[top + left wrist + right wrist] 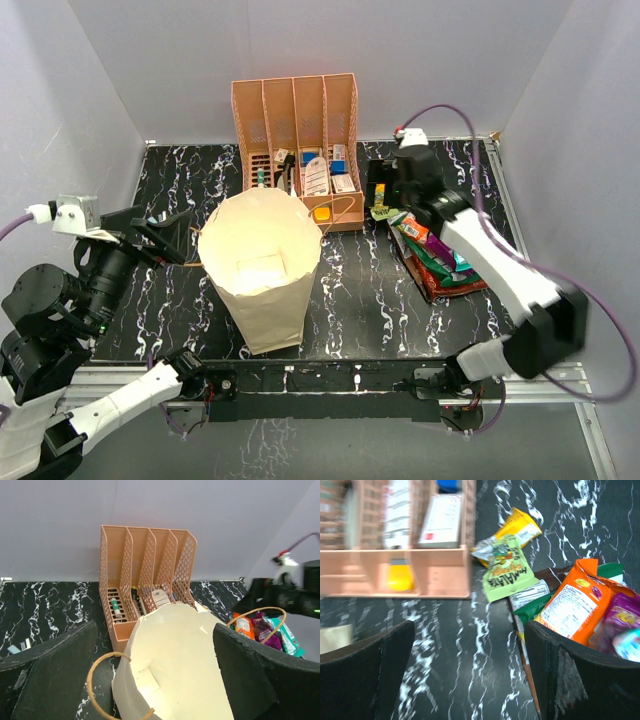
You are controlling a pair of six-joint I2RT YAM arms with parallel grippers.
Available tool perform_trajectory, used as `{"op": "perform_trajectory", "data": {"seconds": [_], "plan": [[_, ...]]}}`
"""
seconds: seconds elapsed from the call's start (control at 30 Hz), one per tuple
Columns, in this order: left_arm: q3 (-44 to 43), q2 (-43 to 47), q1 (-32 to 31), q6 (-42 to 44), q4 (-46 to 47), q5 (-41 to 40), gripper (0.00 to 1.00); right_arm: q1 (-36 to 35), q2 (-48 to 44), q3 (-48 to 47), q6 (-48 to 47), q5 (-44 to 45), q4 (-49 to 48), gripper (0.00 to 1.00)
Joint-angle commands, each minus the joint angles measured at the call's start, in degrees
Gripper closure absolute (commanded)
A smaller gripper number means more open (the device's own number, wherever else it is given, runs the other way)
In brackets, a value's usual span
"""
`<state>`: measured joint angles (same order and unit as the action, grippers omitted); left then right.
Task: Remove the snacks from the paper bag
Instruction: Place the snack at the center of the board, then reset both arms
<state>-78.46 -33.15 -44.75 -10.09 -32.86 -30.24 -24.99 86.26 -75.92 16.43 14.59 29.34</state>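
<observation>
Hovering empty, jaws wide, right gripper (pixel 470 650) above snacks (pixel 575 605) at frame right; paper bag (pixel 262 295) upright at centre, mouth up, nearer wide-open left gripper (pixel 172 235).

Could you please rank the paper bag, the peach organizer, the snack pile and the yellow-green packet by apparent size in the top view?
1. paper bag and peach organizer: about alike. The bag stands nearer the camera, so I won't rank them.
2. snack pile
3. yellow-green packet
</observation>
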Motion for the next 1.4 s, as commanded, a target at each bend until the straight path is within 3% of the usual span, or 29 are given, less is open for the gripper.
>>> {"op": "perform_trajectory", "data": {"seconds": [0.0, 0.2, 0.5, 0.77, 1.37], "plan": [[-2.7, -2.8, -0.2, 2.5, 4.9, 3.8, 0.02, -0.1, -17.0, 2.2, -2.2, -12.3, 3.7, 0.02], [-6.6, -5.7, -0.2, 1.3, 4.1, 7.7, 0.02, -0.1, -30.8, -4.0, -4.5, -16.8, 11.8, 0.02], [-10.3, -5.4, -0.2, 1.9, 5.0, 8.9, 0.02, -0.1, -40.1, -18.3, -5.6, -16.7, 17.7, 0.02], [-14.0, -4.5, -0.2, 3.4, 3.5, 8.9, 0.02, -0.1, -43.4, -25.2, -5.3, -15.8, 16.8, 0.02], [-12.3, -2.7, -0.2, 3.1, 4.3, 9.7, 0.02, -0.1, -43.6, -24.3, -4.1, -15.4, 15.9, 0.02]]}}
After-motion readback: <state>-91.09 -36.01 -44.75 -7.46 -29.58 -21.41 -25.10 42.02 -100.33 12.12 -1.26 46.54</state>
